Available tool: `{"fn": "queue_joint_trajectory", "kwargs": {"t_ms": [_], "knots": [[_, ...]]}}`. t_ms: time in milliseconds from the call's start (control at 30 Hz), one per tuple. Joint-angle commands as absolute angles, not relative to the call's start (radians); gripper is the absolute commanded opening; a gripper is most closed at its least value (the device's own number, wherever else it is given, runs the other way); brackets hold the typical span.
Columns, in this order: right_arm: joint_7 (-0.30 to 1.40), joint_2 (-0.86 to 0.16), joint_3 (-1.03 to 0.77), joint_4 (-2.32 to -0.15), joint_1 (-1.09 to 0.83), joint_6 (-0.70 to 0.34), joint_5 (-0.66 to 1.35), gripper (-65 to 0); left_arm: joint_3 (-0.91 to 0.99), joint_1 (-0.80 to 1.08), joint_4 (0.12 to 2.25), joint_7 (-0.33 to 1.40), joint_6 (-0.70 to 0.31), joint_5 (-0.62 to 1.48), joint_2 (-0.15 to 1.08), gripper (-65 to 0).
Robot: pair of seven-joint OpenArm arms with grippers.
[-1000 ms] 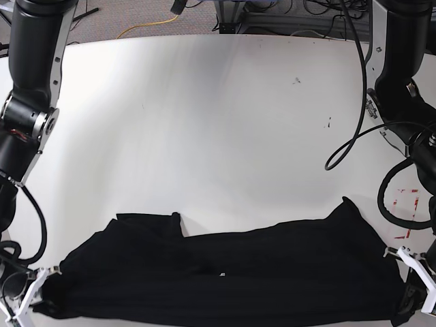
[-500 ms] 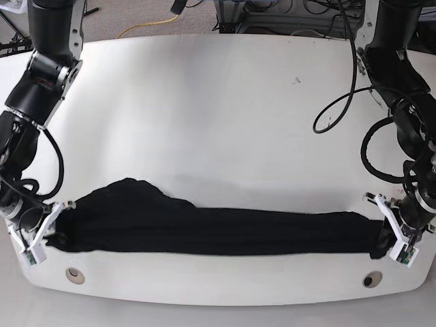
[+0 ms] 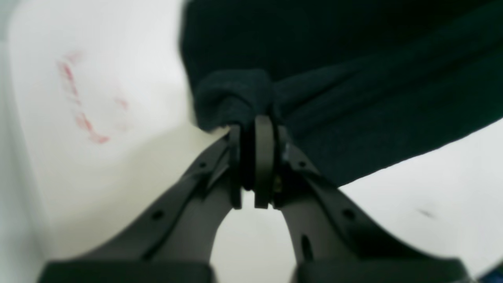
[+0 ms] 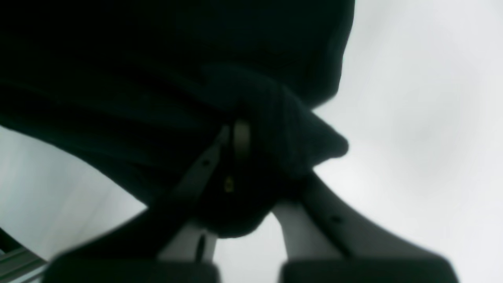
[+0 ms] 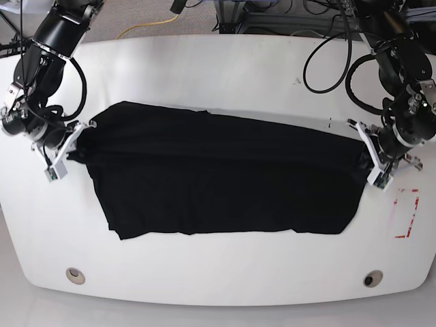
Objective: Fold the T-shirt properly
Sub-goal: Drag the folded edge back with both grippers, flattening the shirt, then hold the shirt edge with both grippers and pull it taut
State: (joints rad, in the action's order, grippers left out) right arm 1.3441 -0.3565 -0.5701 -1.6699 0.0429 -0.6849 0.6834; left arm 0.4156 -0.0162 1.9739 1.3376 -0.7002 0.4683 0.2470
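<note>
The black T-shirt (image 5: 218, 180) lies stretched across the middle of the white table (image 5: 218, 75) as a wide band, its lower edge towards the front. At the shirt's right end in the base view, my left gripper (image 5: 370, 158) is shut on a bunched corner; the left wrist view shows this gripper (image 3: 255, 129) pinching a roll of the T-shirt (image 3: 353, 78). My right gripper (image 5: 69, 147) is shut on the shirt's other end. In the right wrist view the T-shirt (image 4: 137, 78) drapes over that gripper (image 4: 239, 137) and hides most of its fingers.
Red marks (image 5: 407, 212) are drawn on the table near the right edge, also seen as red marks (image 3: 78, 98) in the left wrist view. Two round holes (image 5: 75, 275) (image 5: 371, 278) sit near the front edge. Cables and a yellow cord (image 5: 146, 27) lie behind the table.
Both arms have carried the shirt's ends from the table's front edge back to its middle. The cloth has gone from a narrow strip to a broad spread band.
</note>
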Motion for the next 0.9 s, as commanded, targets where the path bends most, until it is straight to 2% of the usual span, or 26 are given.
{"fn": "queue_joint_trajectory", "kwargs": {"t_ms": [0, 400, 533, 867], "knots": [[1.326, -0.36, -0.584, -1.707, 0.031, -0.688, 0.694, -65.0, 0.45, 0.015, 1.992, 1.325, -0.698, 0.472, 0.265, -64.0], [1.328, -0.297, -0.605, -1.735, -0.174, -0.682, 0.74, -65.0, 0.555, 0.308, 1.989, 1.314, -0.698, 0.472, 0.268, -64.0], [1.328, -0.249, -0.67, -1.738, -0.223, -0.682, 0.779, -65.0, 0.553, 0.38, 1.98, 1.242, -0.698, 0.453, 0.268, -64.0], [1.328, -0.217, -0.731, -1.732, -0.259, -0.679, 0.779, -65.0, 0.599, 0.4, 1.983, 1.225, -0.698, 0.444, 0.263, -64.0]]}}
